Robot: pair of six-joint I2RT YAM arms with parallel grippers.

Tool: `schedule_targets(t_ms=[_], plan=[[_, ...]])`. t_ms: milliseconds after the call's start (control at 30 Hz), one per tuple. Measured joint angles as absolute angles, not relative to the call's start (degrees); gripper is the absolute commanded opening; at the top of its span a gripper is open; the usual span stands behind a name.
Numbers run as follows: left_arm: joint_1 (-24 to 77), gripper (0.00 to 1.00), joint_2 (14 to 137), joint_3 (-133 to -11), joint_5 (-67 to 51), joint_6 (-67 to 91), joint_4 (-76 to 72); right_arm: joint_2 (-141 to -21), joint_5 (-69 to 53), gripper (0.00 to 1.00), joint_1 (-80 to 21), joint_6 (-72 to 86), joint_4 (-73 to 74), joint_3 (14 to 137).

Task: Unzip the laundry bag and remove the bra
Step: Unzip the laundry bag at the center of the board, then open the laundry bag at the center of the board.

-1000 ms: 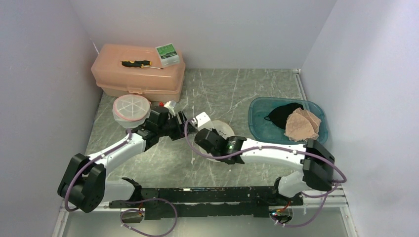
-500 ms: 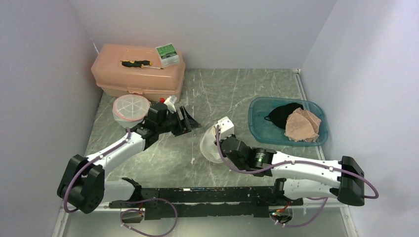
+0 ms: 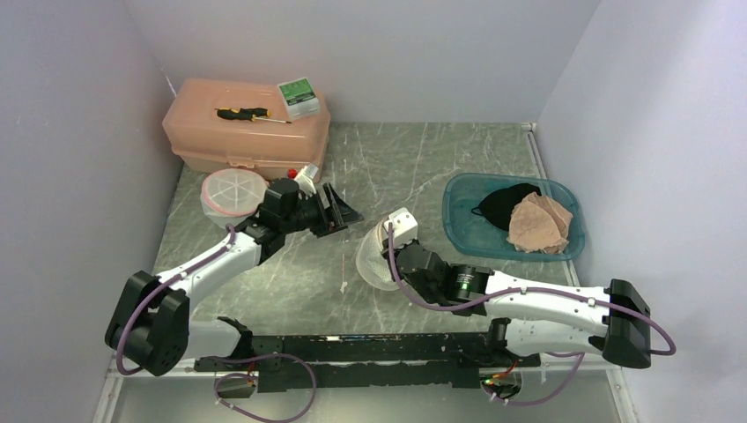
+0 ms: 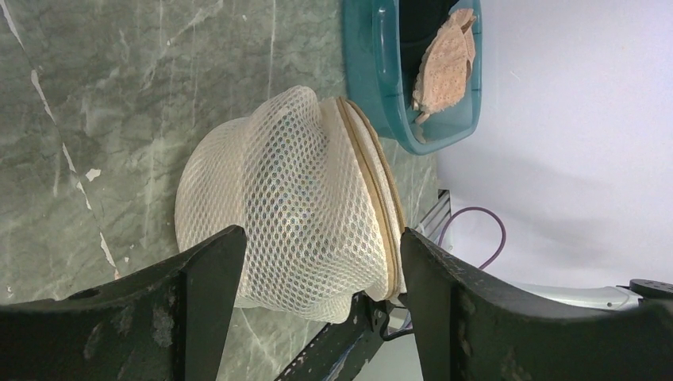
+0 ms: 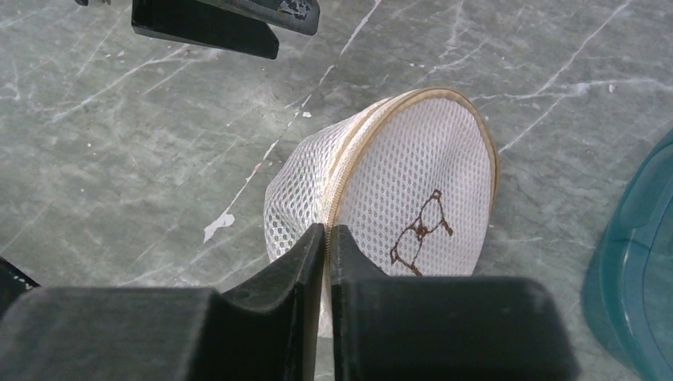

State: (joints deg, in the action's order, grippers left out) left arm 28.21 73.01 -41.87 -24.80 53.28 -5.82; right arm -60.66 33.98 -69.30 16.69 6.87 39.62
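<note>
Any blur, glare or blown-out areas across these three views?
Top external: even diffuse light, sharp, soft shadows only, no glare. Left wrist: bag mesh crisp, the left tool's fingers dark and slightly soft, wall at the right bright. Right wrist: bag mesh and its brown drawing sharp, right tool close to the lens and blurred.

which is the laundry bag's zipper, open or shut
Looks shut: the tan zipper runs unbroken around the laundry bag rim, with no gap showing where visible.
</note>
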Motion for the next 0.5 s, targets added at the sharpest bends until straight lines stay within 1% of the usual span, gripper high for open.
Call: schedule_targets(t_ms=[33,333,500], plan=[[28.2,0.77,73.0,-41.8,-24.8,53.3,-5.9,-60.7,34.0,0.0,-69.3,16.5,6.8,39.6],[28.2,0.77,73.0,-41.6,-24.9,53.4,-6.2,-59.8,34.0,0.0,-69.3,16.9,6.4,38.7],[28.2,0.77,74.6,-41.6,-25.9,53.8,-6.7,-53.3,34.2,0.0,-69.3,17.1,5.2,35.0]])
